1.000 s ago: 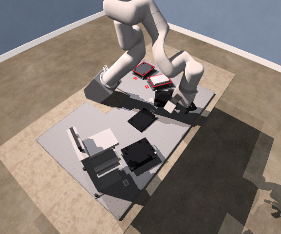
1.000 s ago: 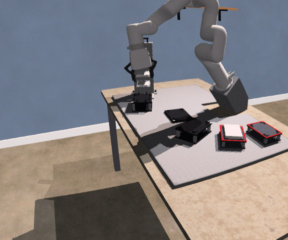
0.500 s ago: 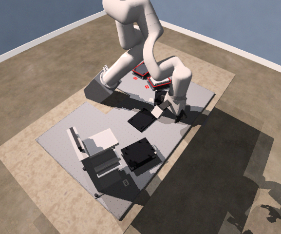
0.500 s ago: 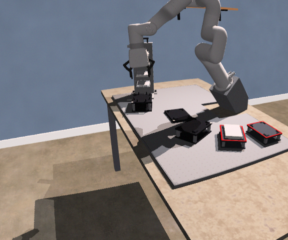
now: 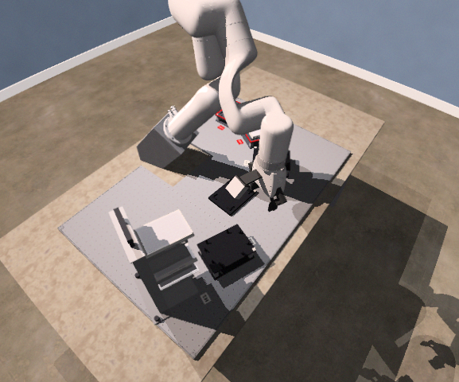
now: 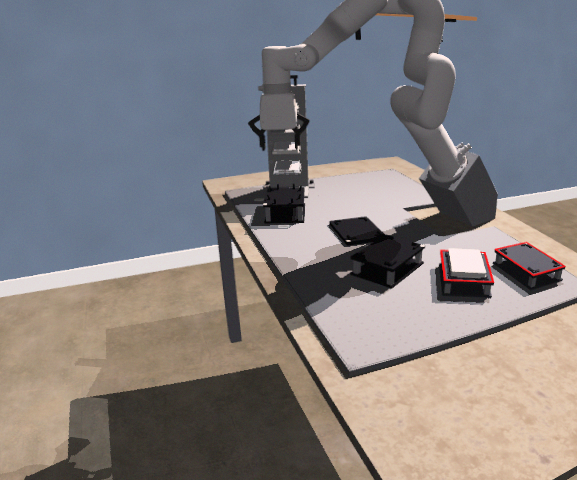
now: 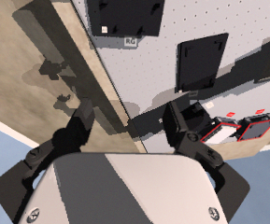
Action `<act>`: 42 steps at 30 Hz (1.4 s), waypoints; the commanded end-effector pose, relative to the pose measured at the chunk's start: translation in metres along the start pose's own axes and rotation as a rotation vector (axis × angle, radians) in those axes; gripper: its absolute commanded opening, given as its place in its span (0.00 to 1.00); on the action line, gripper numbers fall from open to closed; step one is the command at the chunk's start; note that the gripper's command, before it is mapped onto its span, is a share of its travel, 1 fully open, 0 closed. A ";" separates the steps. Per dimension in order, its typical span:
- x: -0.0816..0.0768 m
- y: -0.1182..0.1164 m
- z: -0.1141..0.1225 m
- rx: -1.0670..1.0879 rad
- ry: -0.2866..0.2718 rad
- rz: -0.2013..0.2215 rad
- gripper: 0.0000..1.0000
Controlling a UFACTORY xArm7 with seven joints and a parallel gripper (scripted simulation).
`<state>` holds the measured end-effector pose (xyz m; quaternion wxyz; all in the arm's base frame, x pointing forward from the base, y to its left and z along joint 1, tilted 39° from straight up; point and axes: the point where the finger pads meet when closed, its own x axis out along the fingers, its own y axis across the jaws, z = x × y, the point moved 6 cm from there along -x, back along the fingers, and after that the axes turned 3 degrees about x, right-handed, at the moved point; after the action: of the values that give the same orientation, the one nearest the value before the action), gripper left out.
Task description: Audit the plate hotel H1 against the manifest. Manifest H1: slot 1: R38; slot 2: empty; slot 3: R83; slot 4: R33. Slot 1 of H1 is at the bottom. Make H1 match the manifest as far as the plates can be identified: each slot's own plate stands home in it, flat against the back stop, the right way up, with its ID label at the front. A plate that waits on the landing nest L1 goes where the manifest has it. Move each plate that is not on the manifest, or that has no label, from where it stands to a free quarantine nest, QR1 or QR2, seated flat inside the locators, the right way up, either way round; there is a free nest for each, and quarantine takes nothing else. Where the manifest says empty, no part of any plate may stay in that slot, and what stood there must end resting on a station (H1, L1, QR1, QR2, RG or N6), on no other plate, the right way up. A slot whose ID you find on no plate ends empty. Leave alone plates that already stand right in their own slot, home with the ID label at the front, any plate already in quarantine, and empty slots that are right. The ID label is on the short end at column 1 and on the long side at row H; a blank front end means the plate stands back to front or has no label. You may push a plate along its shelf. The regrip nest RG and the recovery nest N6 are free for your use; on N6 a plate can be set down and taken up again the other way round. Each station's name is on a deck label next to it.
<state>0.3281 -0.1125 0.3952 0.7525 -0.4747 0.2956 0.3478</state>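
The plate hotel H1 (image 5: pixel 155 247) stands at the near left of the deck as a tall open rack. In the side view it shows as a narrow tower (image 6: pixel 288 155) with white plates on two shelves (image 6: pixel 287 166); no labels are readable. My gripper (image 6: pixel 278 131) hangs high above the deck in line with the hotel, fingers pointing down. It is open and empty, as the wrist view (image 7: pixel 130 123) also shows. One red-edged quarantine nest holds a white plate (image 6: pixel 464 266). The other red-edged nest (image 6: pixel 528 260) is bare.
A raised black nest (image 6: pixel 283 204) stands in front of the hotel; in the wrist view a deck label reading RG (image 7: pixel 131 42) lies beside it. A flat black nest (image 6: pixel 355 229) and another raised black nest (image 6: pixel 387 258) sit mid-deck. The arm's base (image 6: pixel 459 191) stands at the back.
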 end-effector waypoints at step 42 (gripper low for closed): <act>-0.019 -0.004 -0.027 0.004 0.001 -0.007 1.00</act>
<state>0.3168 -0.1422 0.4006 0.7539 -0.4739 0.2959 0.3458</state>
